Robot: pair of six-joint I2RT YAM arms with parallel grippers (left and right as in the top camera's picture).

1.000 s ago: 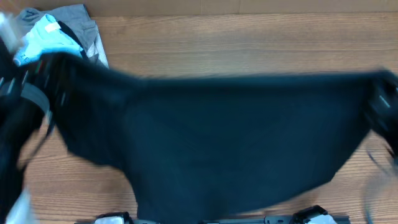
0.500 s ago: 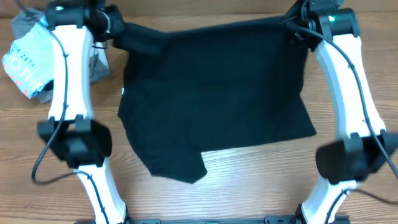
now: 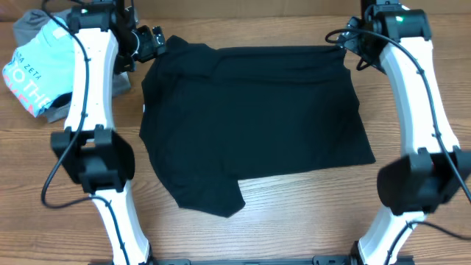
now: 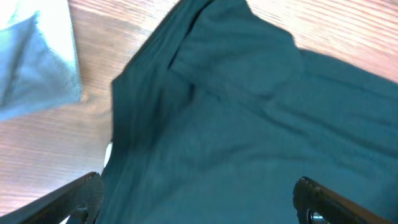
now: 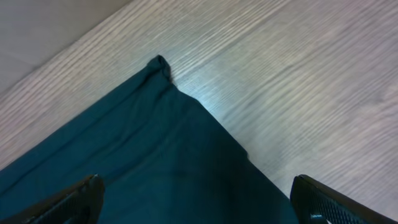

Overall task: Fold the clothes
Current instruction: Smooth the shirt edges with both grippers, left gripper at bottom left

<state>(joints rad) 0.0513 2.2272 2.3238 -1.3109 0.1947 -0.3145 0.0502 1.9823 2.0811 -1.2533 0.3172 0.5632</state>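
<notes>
The clothes, a black T-shirt [image 3: 250, 118], lie spread on the wooden table [image 3: 294, 221], with a flap sticking out at the front left. My left gripper [image 3: 152, 40] hovers over its far left corner and my right gripper [image 3: 347, 43] over its far right corner. In the left wrist view the black fabric [image 4: 249, 112] lies rumpled below the open left gripper [image 4: 199, 199], touching neither of its fingers [image 4: 81, 196]. In the right wrist view the shirt's pointed corner [image 5: 160, 65] rests on the wood, and the right gripper [image 5: 199, 202] stands wide open above the cloth.
A light blue T-shirt with lettering [image 3: 33, 70] lies on a grey folded shirt [image 3: 29, 26] at the far left, close to my left arm. Its pale edge [image 4: 37, 62] shows in the left wrist view. Bare wood [image 3: 294, 221] runs along the front.
A second ago the shirt was swinging in the air, held by both grippers. It has since come down flat, and both grippers have opened and let its far corners go.
</notes>
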